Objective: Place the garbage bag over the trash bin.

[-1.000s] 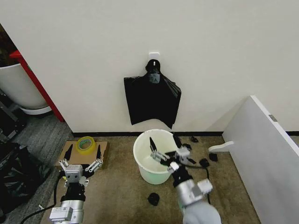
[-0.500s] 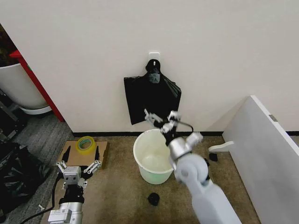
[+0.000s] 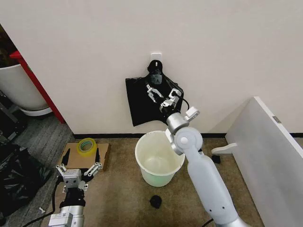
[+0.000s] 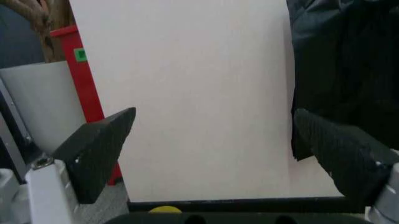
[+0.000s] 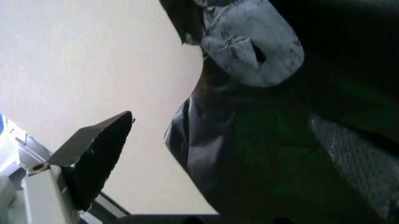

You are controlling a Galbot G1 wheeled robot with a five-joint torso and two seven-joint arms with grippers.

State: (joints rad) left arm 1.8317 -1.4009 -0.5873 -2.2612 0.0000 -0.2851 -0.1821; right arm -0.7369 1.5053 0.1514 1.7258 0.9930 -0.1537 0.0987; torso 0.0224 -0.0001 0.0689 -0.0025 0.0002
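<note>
Garbage bag [image 3: 154,101] not on bin, hangs flat against the wall from a white hook, part of the black bundle gathered at a top knot. Head view: trash bin [image 3: 159,158], white bucket, stands empty on the floor right below the bundle. Right gripper [image 3: 160,95] raised in front of the bundle just under the knot, fingers spread, holding nothing. Left gripper [image 3: 79,169] low at the robot's left, pointing forward, fingers apart, near a cardboard sheet [image 3: 101,156] with a yellow tape roll [image 3: 87,145]. Black scrap [image 3: 155,202] on the floor near the bin.

Left wrist view: left gripper [image 4: 231,156] spread wide, empty, wall ahead, bag [image 4: 346,70] off to one side.

Right wrist view: right gripper [image 5: 240,161] open, bag [image 5: 274,135] black plastic close between the fingers, contact unclear.
</note>
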